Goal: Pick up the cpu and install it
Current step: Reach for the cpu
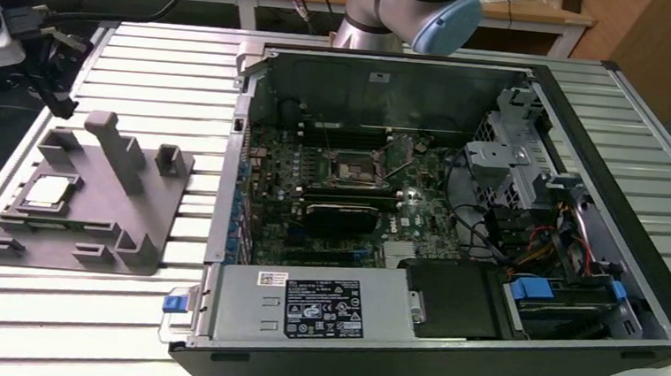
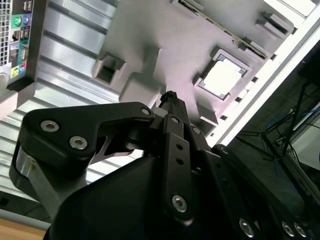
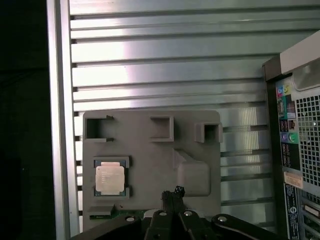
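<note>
- Cpu (image 3: pixel 110 179) seated in grey holder (image 3: pixel 145 155) on surface (image 3: pixel 150 50), not picked up yet.
- Gripper (image 3: pixel 173 192) over holder, fingers clenched, empty.
- Socket (image 1: pixel 353 169) looks unfilled; install pending.

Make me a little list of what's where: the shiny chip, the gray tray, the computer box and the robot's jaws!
table: slatted metal
case: open, on the table, board showing
holder: gray, on the table, at the exterior view's left of the case
cpu: flat in a pocket of the holder, silver side up
gripper: over the holder, jaws shut, empty, apart from the cpu
task: cpu not yet picked up
</note>
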Robot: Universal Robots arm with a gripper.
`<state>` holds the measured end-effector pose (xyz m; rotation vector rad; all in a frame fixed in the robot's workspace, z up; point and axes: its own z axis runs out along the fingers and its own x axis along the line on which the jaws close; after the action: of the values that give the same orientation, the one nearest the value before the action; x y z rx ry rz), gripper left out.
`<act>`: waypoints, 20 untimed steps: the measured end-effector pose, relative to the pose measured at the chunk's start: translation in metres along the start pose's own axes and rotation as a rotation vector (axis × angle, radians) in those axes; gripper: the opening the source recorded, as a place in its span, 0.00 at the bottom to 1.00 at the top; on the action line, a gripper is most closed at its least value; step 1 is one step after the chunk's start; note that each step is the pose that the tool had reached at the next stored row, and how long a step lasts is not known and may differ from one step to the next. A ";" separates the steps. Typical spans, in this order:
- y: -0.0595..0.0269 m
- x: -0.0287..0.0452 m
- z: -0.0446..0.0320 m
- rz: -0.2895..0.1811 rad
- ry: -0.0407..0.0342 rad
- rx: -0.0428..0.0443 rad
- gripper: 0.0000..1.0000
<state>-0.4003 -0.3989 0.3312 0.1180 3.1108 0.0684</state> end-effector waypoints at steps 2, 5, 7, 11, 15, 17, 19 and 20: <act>-0.0005 0.0050 0.0028 0.000 0.0001 0.0000 0.11; -0.0012 0.0121 0.0066 0.000 0.0001 0.0001 0.11; -0.0017 0.0166 0.0092 0.000 0.0000 0.0000 0.11; -0.0025 0.0246 0.0140 0.000 0.0001 0.0001 0.11; -0.0033 0.0321 0.0187 0.000 0.0001 0.0000 0.11; -0.0036 0.0353 0.0209 0.000 0.0000 0.0000 0.11; -0.0039 0.0381 0.0227 0.000 0.0001 0.0001 0.11; -0.0040 0.0393 0.0234 0.000 0.0001 0.0001 0.11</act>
<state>-0.4391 -0.3989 0.3067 0.1180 3.1110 0.0683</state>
